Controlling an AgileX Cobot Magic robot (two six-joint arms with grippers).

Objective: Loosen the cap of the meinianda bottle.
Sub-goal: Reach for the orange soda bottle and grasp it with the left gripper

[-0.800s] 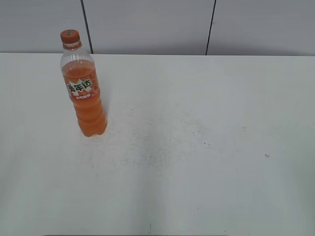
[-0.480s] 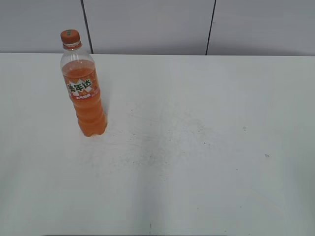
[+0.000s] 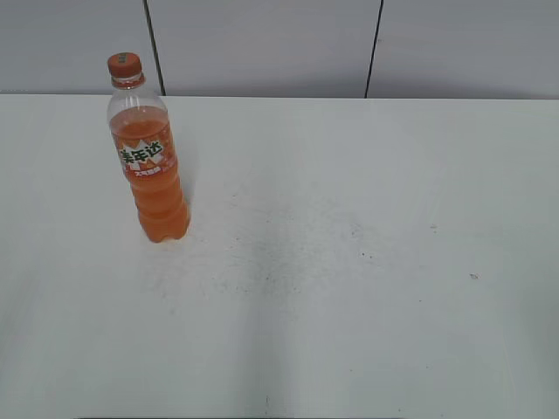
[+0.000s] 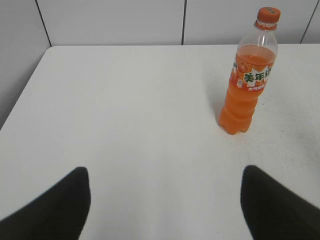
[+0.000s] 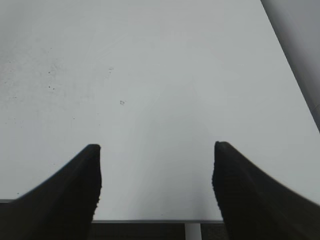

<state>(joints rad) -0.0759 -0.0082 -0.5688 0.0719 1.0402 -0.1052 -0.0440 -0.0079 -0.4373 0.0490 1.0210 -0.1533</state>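
Observation:
The meinianda bottle (image 3: 150, 166) stands upright at the far left of the white table (image 3: 349, 218), its orange cap (image 3: 124, 64) screwed on top. It also shows in the left wrist view (image 4: 247, 80), with the cap (image 4: 267, 14) at the upper right. My left gripper (image 4: 163, 175) is open and empty, well short of the bottle and to its left. My right gripper (image 5: 156, 150) is open and empty over the table's near right edge. Neither gripper shows in the exterior view.
A grey panelled wall (image 3: 262, 44) runs behind the table. The table's left edge (image 4: 25, 95) shows in the left wrist view, its right edge (image 5: 292, 75) and front edge (image 5: 150, 221) in the right wrist view. Small dark specks (image 5: 121, 103) mark the tabletop.

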